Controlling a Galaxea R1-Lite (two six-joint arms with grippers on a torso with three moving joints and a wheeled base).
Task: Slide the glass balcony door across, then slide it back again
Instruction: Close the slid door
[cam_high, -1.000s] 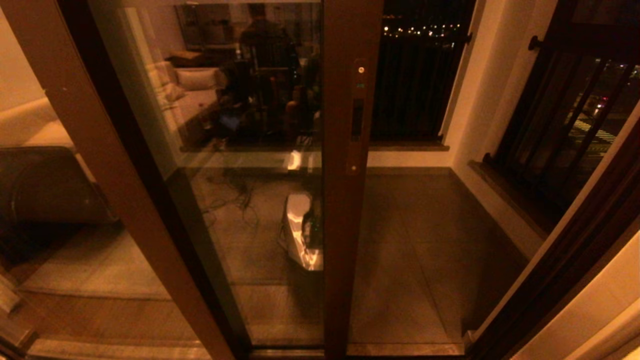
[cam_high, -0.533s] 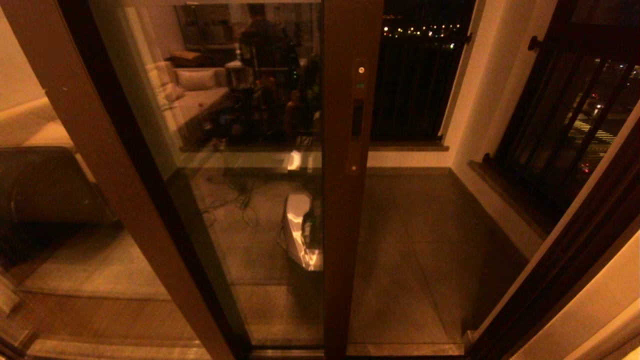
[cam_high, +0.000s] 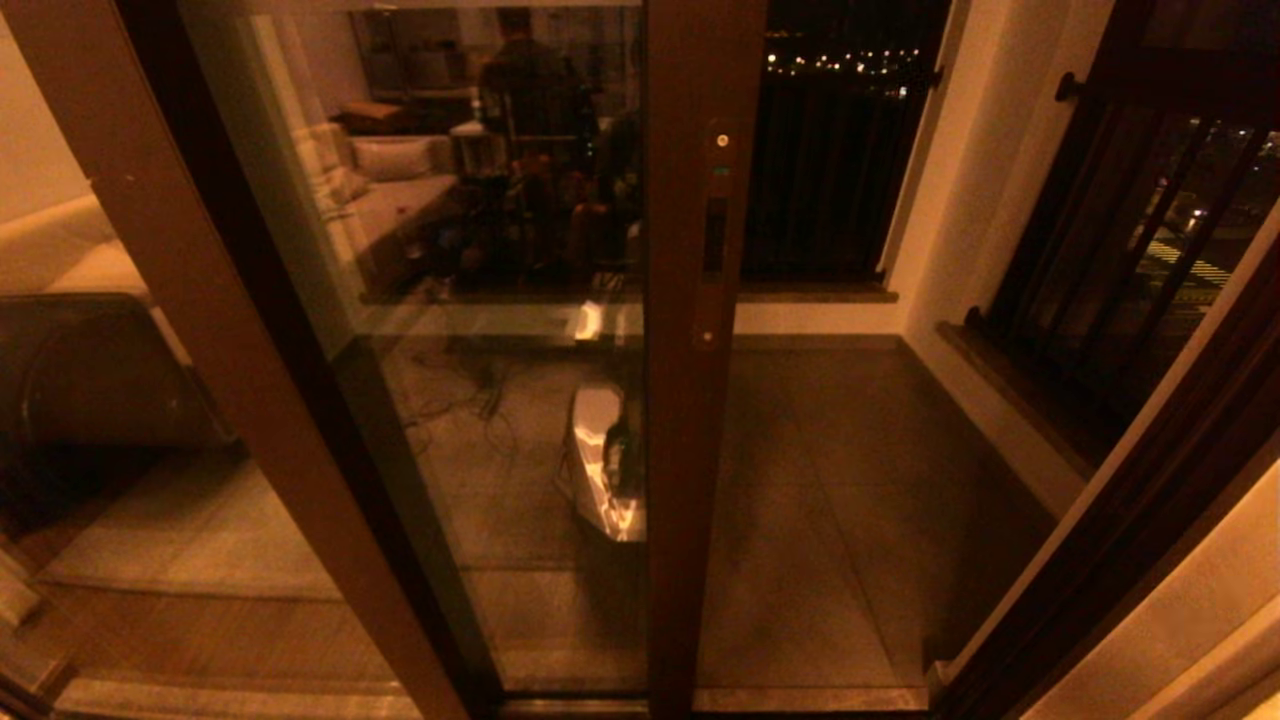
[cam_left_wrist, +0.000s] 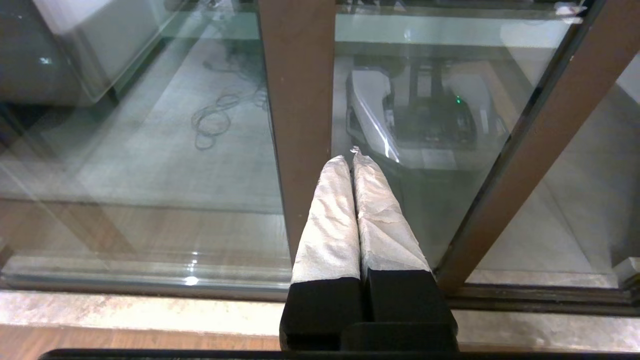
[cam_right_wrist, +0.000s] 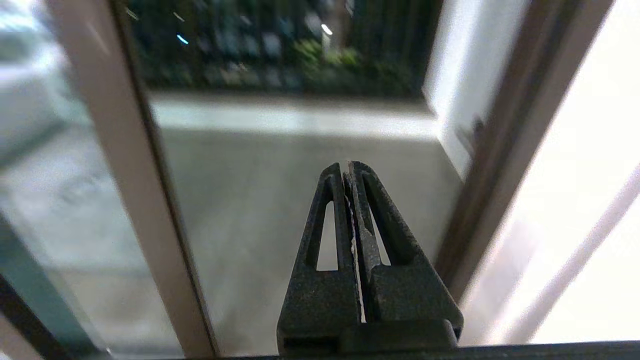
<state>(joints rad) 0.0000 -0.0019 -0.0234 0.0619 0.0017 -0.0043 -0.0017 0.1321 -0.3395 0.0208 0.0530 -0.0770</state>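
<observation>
The glass balcony door (cam_high: 700, 330) stands untouched before the closed left pincer (cam_left_wrist: 350, 157).

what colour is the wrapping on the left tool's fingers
Whitish grey wrapping over the fingers of the left tool, black at the base; clearest in the left wrist view.

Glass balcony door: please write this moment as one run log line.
glass balcony door: partly open, gap at right | handle slot: untouched | left gripper: shut, empty, near door rail | right gripper: shut, empty, facing gap

A dim, amber-lit balcony with a dark tiled floor (cam_high: 830, 480), pale walls (cam_high: 950, 200) and black window railings (cam_high: 830, 170) faces distant city lights (cam_high: 840, 60) at night.
</observation>
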